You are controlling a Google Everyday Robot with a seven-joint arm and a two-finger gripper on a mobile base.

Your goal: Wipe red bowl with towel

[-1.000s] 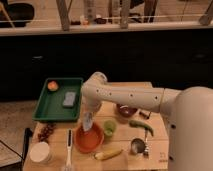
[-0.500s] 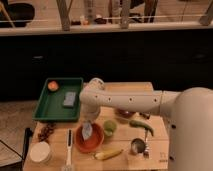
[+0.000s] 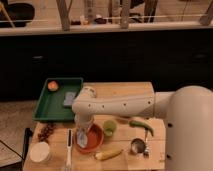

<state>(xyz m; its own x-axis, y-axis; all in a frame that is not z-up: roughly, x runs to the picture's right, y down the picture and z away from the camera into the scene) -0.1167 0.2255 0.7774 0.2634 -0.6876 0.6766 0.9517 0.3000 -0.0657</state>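
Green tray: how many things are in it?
2: an orange at back left, a sponge at right; the arm may hide more. The pincer is over the red bowl.

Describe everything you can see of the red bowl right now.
The red bowl is a wide, shallow, round orange-red dish with a smooth surface, perhaps plastic or glazed ceramic. It sits upright near the front of the wooden table, just left of the green cup and behind the banana. The pale blue-grey towel covers its left part, with the gripper directly above it, lowered to the bowl. The right inner side is bare.
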